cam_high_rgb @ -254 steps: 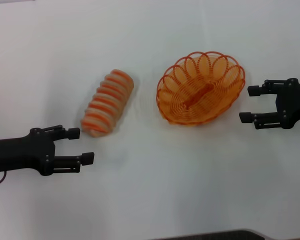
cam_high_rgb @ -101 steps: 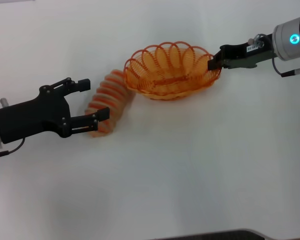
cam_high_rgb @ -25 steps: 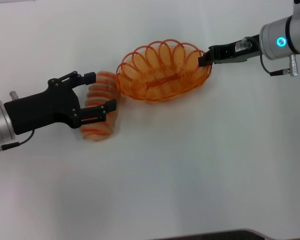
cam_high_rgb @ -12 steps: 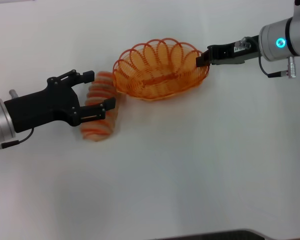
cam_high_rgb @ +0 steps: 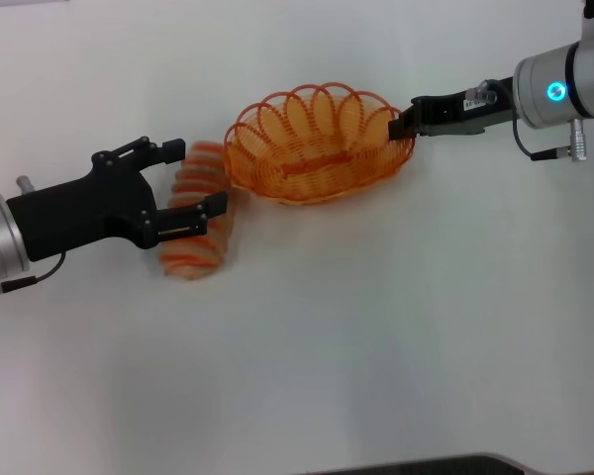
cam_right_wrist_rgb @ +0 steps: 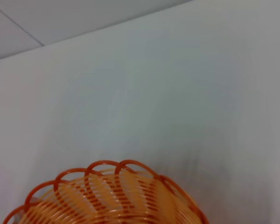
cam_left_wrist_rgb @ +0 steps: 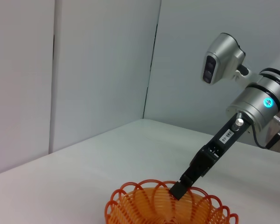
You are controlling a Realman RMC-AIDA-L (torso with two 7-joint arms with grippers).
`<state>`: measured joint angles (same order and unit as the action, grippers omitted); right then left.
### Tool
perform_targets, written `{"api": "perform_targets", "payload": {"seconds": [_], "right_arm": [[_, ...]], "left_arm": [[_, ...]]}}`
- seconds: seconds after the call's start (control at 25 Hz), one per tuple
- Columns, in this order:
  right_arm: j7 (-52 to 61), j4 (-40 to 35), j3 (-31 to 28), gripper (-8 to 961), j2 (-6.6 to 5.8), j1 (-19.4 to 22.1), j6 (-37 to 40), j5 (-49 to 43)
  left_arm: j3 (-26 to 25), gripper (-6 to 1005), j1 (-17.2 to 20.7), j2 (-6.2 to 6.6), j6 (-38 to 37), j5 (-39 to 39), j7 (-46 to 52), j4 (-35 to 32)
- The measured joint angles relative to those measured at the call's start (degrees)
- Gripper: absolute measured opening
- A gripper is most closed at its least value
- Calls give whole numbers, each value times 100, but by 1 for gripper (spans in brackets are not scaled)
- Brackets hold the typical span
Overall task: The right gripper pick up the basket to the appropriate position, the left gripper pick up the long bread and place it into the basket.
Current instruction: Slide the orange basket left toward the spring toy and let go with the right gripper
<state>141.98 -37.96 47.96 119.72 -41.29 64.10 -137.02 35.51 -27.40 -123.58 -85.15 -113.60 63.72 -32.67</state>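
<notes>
Our right gripper (cam_high_rgb: 400, 125) is pinched shut on the rim of the basket (cam_high_rgb: 317, 143), at the end of the basket nearest our right arm. In the left wrist view we see the same black claw biting the looped edge from above. Our left gripper (cam_high_rgb: 194, 179) has its two fingers spread wide, both held above the long bread (cam_high_rgb: 196, 226). The far finger looks a little apart from the loaf, and the near finger is over it, well above it, so we are not yet around the bread.

The bread lies flat on the white table (cam_high_rgb: 376, 327), just beside the end of the basket closest to our left arm.

What has changed? A second ago the basket sat a bit higher in the picture, about as near the loaf. Now it has gone a little down in the picture, no nearer the loaf, with its near end just past the tip of the far finger. Our left gripper and the bread have not moved at all in that time.

We think this means the basket is nearly in its place, close to the bread. The next job is most likely to close the left fingers on the loaf, lift it, and set it in the basket.
</notes>
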Motion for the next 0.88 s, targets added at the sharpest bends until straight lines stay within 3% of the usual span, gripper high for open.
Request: {"api": "perform_targets", "payload": {"seconds": [0.28,0.88], "right_arm": [[2,9,-10,82,-1,18,12,0],[84,73,-49,232,-29,78,129,192]], "left_arm": [[0,900,-8,0,-23,-17,0,6],[56,900,-5,-6,-55,-37,0,16]]}}
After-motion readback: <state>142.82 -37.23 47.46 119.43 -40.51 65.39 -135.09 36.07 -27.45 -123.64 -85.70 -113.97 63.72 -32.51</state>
